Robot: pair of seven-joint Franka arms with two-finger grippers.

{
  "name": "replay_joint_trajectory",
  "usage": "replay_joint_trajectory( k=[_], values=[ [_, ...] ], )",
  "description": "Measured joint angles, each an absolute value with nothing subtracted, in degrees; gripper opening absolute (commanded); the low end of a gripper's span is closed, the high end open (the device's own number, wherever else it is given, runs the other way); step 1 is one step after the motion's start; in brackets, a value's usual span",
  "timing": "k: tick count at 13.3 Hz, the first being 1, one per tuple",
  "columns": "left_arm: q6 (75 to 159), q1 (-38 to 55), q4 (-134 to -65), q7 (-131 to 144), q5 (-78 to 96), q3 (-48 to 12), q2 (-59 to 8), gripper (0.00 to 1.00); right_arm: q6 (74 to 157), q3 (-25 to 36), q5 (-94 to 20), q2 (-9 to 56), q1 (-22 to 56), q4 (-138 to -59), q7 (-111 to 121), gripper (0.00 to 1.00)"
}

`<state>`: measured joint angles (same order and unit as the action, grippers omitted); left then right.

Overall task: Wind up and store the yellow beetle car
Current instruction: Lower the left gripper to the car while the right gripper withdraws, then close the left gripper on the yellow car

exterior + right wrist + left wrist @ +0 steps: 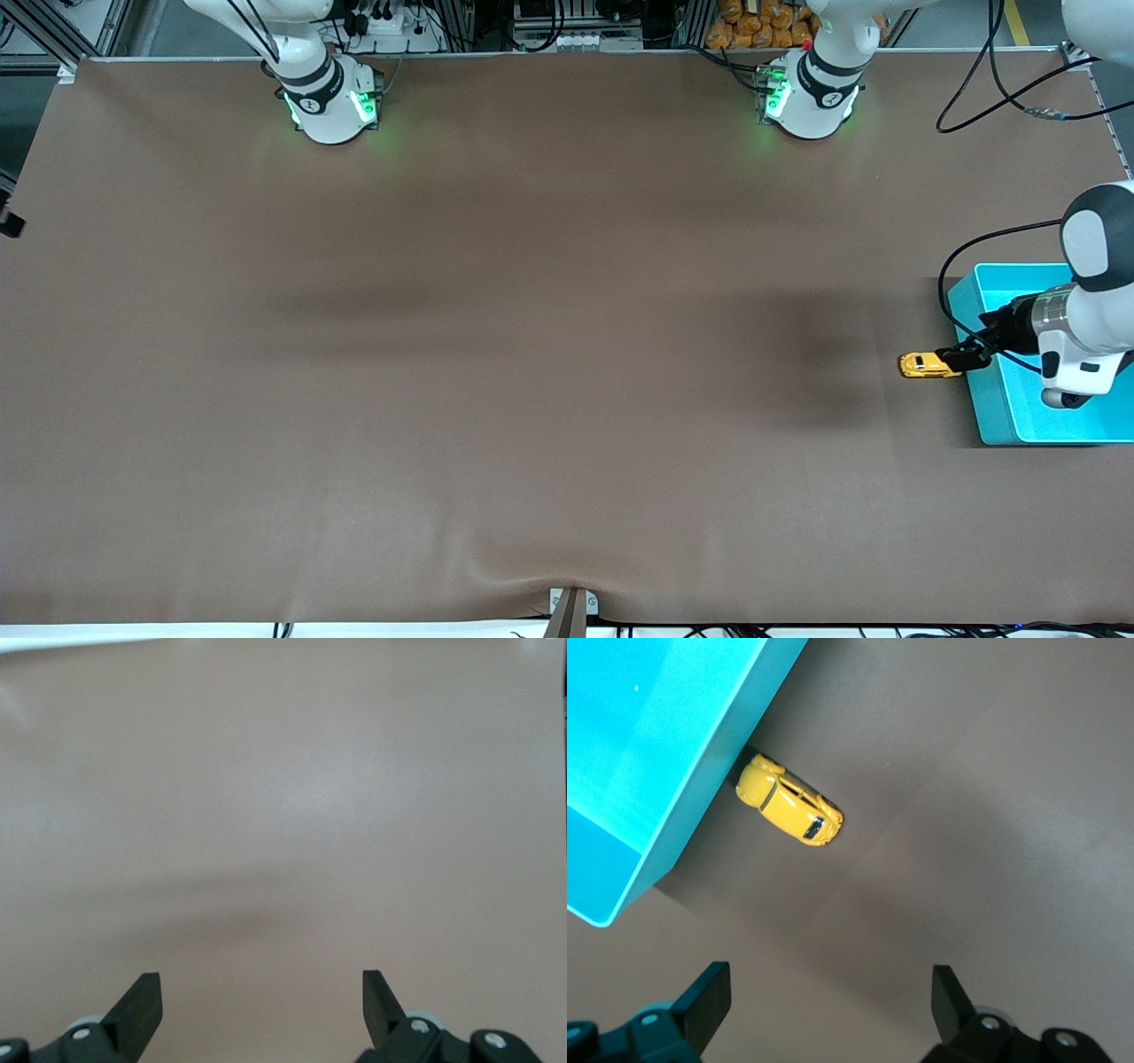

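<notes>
Yellow beetle car [789, 805] nearly touches turquoise bin [629, 771]; front view hides gap.

yellow beetle car [789, 806] — dark windows, turquoise bin [647, 753], plain brown table [496, 354], black claw fingers [704, 1001]

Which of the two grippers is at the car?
The left gripper, jaws open, over the car beside the bin. The right gripper, also open, sees only bare table.
</notes>
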<state>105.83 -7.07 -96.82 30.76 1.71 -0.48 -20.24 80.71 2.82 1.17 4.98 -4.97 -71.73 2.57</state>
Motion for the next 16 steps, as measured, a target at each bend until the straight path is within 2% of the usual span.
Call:
replay_joint_trajectory(
  k=[6, 11, 16],
  values=[
    [112.66, -7.07, -102.50, 43.61, 1.73, -0.48, -20.26, 1.00, 80.91, 2.52, 0.86, 3.21, -4.80, -72.78, 0.77, 1.00],
    [119.66, -7.08, -107.99, 52.77, 1.73, -0.42, -20.30, 1.00, 86.04, 2.51, 0.78, -3.91, -4.79, -83.83, 0.61, 1.00],
    [125.57, -7.44, -110.59, 64.42, 1.73, -0.03, -21.35, 1.00, 86.15, 2.02, 0.66, -5.10, -3.09, -86.41, 0.61, 1.00]
  ],
)
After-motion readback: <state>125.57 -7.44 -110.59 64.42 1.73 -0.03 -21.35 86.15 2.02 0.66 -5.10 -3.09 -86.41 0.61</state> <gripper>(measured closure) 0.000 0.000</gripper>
